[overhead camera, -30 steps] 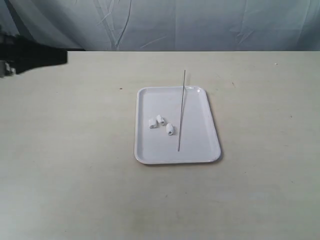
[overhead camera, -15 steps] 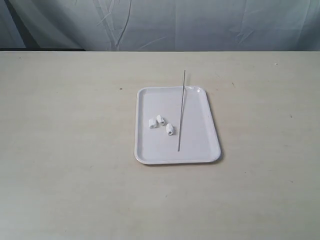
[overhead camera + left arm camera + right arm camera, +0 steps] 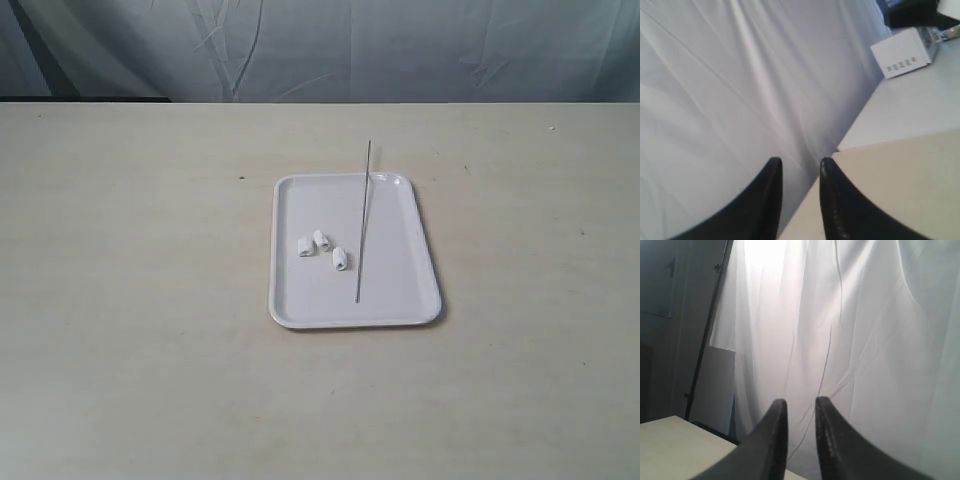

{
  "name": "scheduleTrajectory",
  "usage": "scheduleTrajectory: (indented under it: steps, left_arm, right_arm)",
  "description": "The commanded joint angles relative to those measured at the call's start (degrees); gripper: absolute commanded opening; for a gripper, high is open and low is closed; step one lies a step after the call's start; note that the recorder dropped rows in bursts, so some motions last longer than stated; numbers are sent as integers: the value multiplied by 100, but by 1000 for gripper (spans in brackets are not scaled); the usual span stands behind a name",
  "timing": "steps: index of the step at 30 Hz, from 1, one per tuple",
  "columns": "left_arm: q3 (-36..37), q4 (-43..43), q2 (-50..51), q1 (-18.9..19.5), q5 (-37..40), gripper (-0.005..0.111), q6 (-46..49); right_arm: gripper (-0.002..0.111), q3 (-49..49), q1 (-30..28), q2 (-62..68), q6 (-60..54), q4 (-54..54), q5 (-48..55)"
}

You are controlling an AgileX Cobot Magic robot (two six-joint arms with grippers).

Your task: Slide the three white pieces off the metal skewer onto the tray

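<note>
Although the three white pieces [image 3: 321, 240] already lie loose on the tray [image 3: 400, 250], clustered in its left half and clear of the metal skewer [image 3: 363, 225], the arrangement looks easy to disturb. The skewer lies lengthwise along the tray, just right of the pieces, with its far end propped over the tray's far rim and poking out above the table [image 3: 150, 300]. Any bump to the tray or that overhanging tip could, I judge, roll the rod into the pieces or off the rim. The stubby pieces might also roll, and the low rim would hardly stop them.

Neither arm is near the tray. The left hand [image 3: 799, 162] and the right hand [image 3: 800, 401] each show a narrow gap between the fingers, holding nothing and facing the curtain [image 3: 715, 75].

Compared with a second ago, the dark arm seen well off the tray's far-left side has gone from the exterior view. The tray, pieces and skewer lie exactly as they did.
</note>
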Motion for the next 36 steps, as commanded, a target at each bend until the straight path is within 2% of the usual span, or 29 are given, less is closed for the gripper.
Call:
scheduleTrajectory:
  steps: [1,8,14,18,24,27,30,33,36]
  left_arm:
    - [375,26,-139,-100,1270,27,306]
    - [1781,26,-139,-100,2919,27,266]
    - [2461,26,-139,-100,3093,27,272]
    - [2524,26,-139,-100,3078,27,272]
    - [2525,26,-139,-100,3078,27,272]
    - [2525,-454,-139,-100,3105,27,272]
    - [2525,-564,-139,-100,3366,27,283]
    - [2525,-1100,-139,-100,4087,26,298]
    - [2525,-2525,-139,-100,5377,26,660]
  right_arm:
    - [20,1476,-20,-283,24,-82,-1283]
    - [20,3127,-20,88,-62,-196,-3178]
    - [20,3467,-20,127,-62,363,-2380]
    - [20,3467,-20,127,-62,387,-1972]
    - [20,3467,-20,127,-62,387,-1954]
    - [20,3467,-20,127,-62,387,-1954]
    - [20,3467,-20,85,-38,387,-1955]
    - [20,3467,-221,-75,-66,326,-1941]
    - [20,3467,-771,-291,-99,240,-1966]
